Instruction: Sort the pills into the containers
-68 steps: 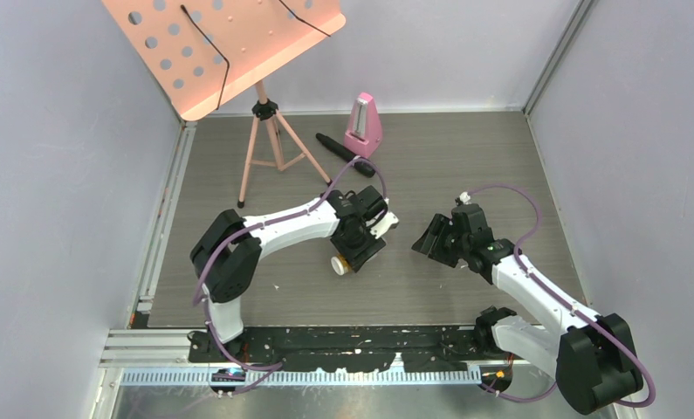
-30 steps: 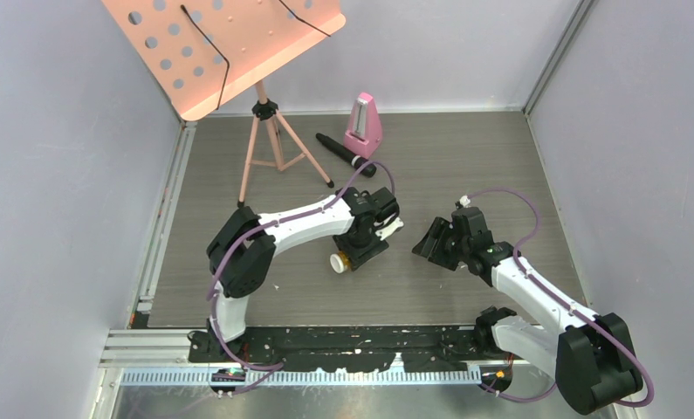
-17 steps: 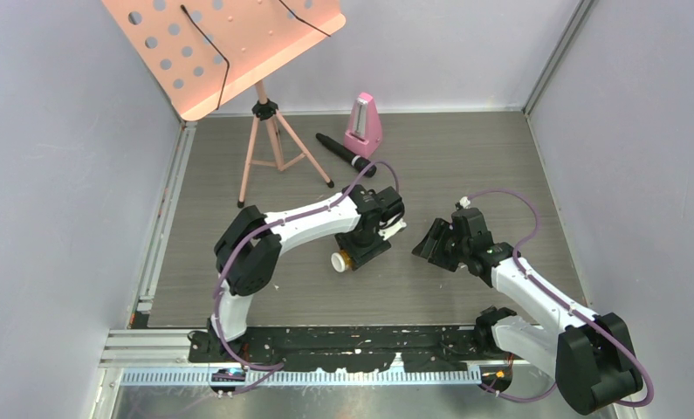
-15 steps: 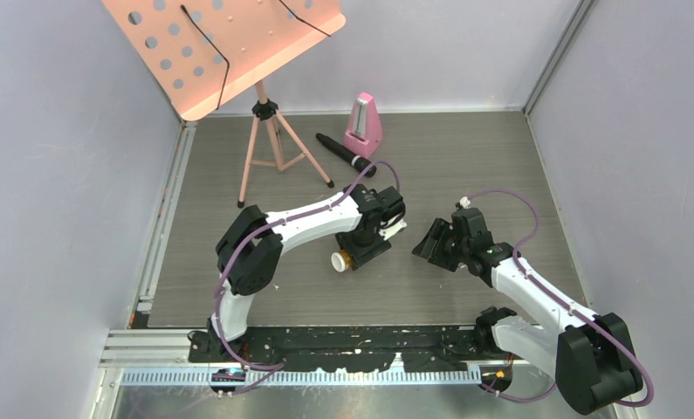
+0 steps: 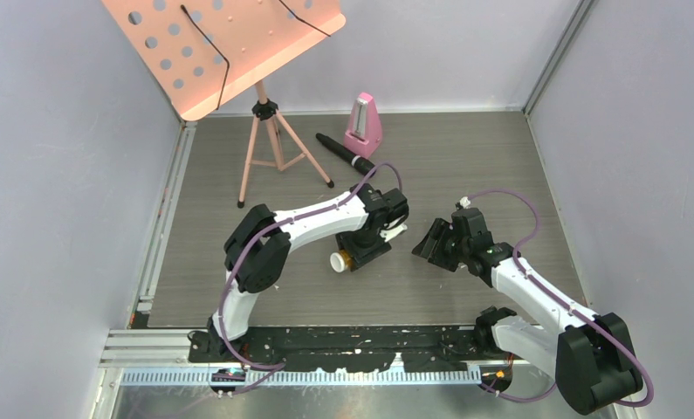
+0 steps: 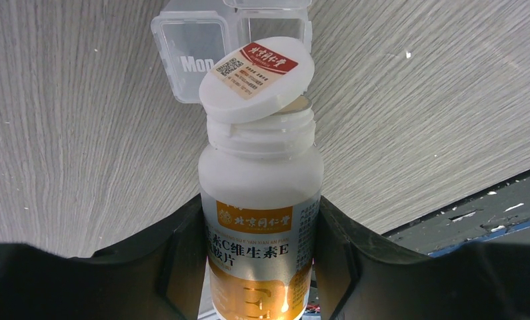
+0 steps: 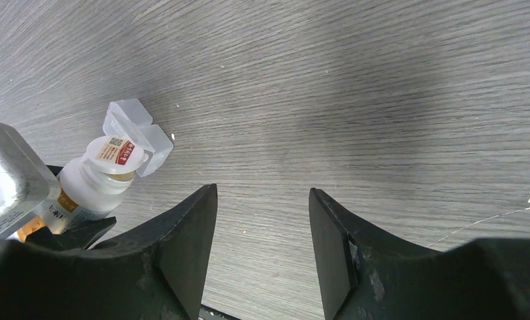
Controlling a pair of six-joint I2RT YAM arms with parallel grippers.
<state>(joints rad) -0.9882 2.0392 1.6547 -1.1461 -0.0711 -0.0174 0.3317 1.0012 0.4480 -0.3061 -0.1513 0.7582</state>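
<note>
Left gripper (image 6: 259,230), clamped on the white orange-labelled plastic bottle (image 6: 262,177), should tip its mouth slowly over the clear two-compartment plastic pill box (image 6: 182,47); right gripper (image 7: 262,223) gapes empty near that box.

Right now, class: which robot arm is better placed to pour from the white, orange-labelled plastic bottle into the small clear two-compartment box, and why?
Left. The left gripper grips the white, orange-labelled plastic bottle, cap ajar, mouth toward the small clear two-compartment box. The right gripper is open, empty, apart.
</note>
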